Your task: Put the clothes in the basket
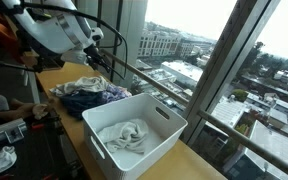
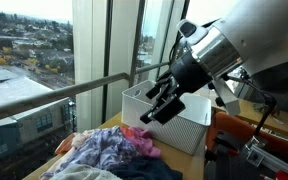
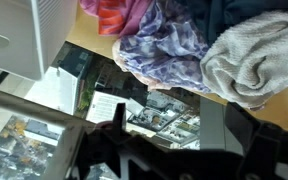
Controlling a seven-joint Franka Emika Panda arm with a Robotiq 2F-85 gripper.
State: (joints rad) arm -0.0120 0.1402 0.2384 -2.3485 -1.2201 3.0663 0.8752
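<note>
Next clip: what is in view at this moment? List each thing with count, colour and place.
basket: one, white, on the table beside the window.
garment in basket: one, white-grey, lying on the basket's floor.
clothes pile: several, on the table next to the basket; pink-red, mottled purple-lilac, dark navy, grey-white.
table: one, wooden, along the window.
arm: one, white-grey, reaching over the table.
gripper: one, black, open and empty, in the air near the pile.
</note>
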